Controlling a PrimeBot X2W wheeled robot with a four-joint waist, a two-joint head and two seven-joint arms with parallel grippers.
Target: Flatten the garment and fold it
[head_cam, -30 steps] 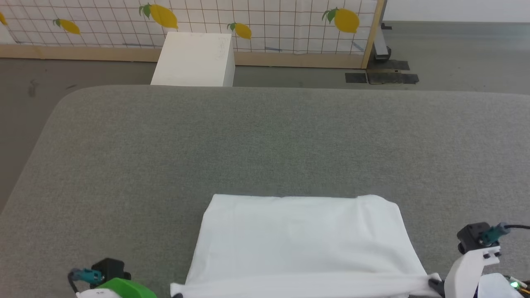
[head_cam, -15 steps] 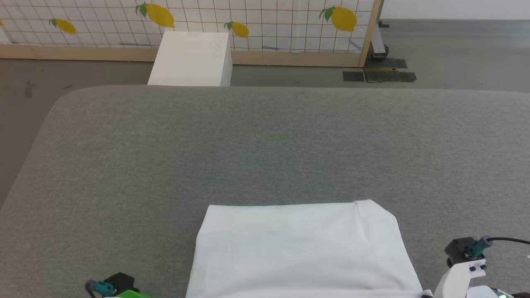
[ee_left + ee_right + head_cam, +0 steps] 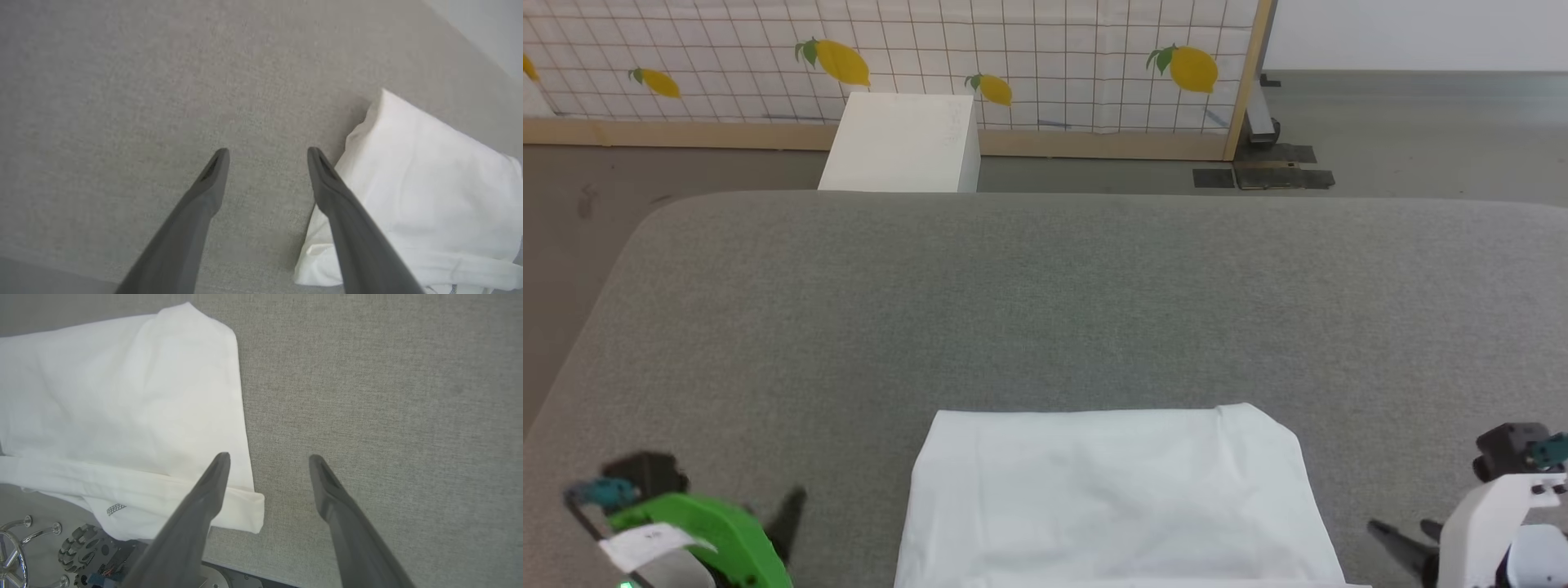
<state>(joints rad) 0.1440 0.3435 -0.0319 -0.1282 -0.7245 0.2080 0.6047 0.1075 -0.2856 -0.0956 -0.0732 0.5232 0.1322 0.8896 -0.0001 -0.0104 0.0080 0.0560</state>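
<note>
Jaws first: your left gripper (image 3: 267, 151) stands spread wide, nothing between its two dark tapered fingers (image 3: 196, 212), mostly bare grey surface under the gap, with a corner of the garment beside the right-hand finger; your right gripper (image 3: 269, 456) is likewise spread and empty.

Garment (image 3: 1111, 490) lies between the two, at the near edge of the table (image 3: 1045, 286). From the left wrist it sits behind and mostly right of the right-hand finger, which crosses in front of its edge; whether finger and cloth touch, you cannot tell from that angle. From the right wrist the left-hand finger crosses over the cloth's near corner, which reaches into the gap, while the rest of the gap and the other finger hang over bare table. Head view puts each gripper just off one side of the garment, a strip of grey between.

Materials: one garment, soft white fabric, folded to a rough rectangle; smooth on top with faint creases, a doubled band along the near side, a small grey stitched mark near that hem. Table cover is matte grey, finely woven, rounded at its far left corner.

Beyond it: one rigid white box (image 3: 903, 143) on the floor (image 3: 727, 167); one gridded screen (image 3: 1054, 49) in a wooden frame, printed with five yellow lemons, one cut by the edge.
</note>
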